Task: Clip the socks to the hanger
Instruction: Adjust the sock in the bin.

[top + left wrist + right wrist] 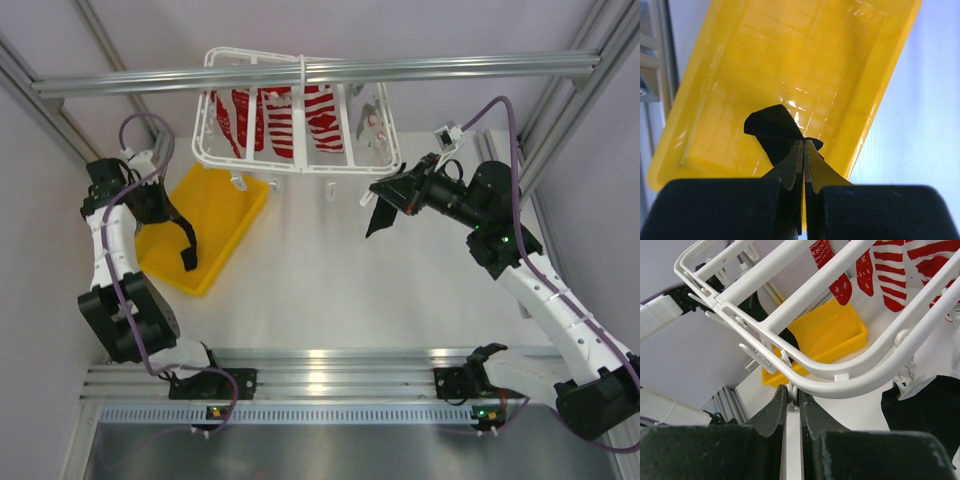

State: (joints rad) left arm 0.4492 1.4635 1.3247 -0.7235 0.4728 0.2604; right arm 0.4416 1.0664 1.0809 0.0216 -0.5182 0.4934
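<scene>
My left gripper (172, 215) is shut on a limp black sock (187, 250) that hangs over the yellow tray; in the left wrist view the jaws (804, 146) are pressed together on the sock (771, 127). My right gripper (372, 192) is at the front right corner of the white hanger (290, 165). In the right wrist view it (796, 396) is shut on a small white clip (795, 390) under the hanger's rim (840, 376). A second black sock (922, 412) hangs from a neighbouring clip (910, 386); it also shows in the top view (378, 220).
The yellow tray (222, 205) lies on the table left of the hanger, also in the left wrist view (790, 60). Red-and-white socks (290, 120) and a grey-white garment (372, 125) hang from the hanger. An aluminium bar (300, 72) carries the hanger.
</scene>
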